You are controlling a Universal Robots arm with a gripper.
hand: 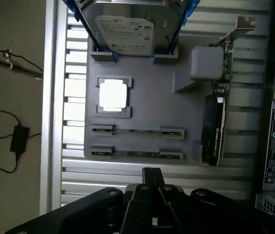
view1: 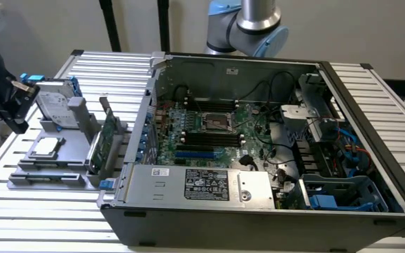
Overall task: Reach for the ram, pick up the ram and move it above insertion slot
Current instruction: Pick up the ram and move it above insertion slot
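In the exterior view the gripper point(view1: 16, 124) hangs at the exterior view's left, over the outer edge of a gray holder tray point(view1: 72, 155). The tray sits on the slatted table point(view1: 48, 211) beside the open computer case point(view1: 259, 211) and holds a hard drive point(view1: 51, 108) and a green card point(view1: 103, 147), both upright. In the wrist view the gripper's fingers point(hand: 148, 176) are pressed together with nothing between them; the ram point(hand: 137, 154) stands on edge in the tray slot nearest them, clearly apart from the fingertips, with a second stick point(hand: 137, 131) in the next slot, toward the square processor chip point(hand: 113, 94).
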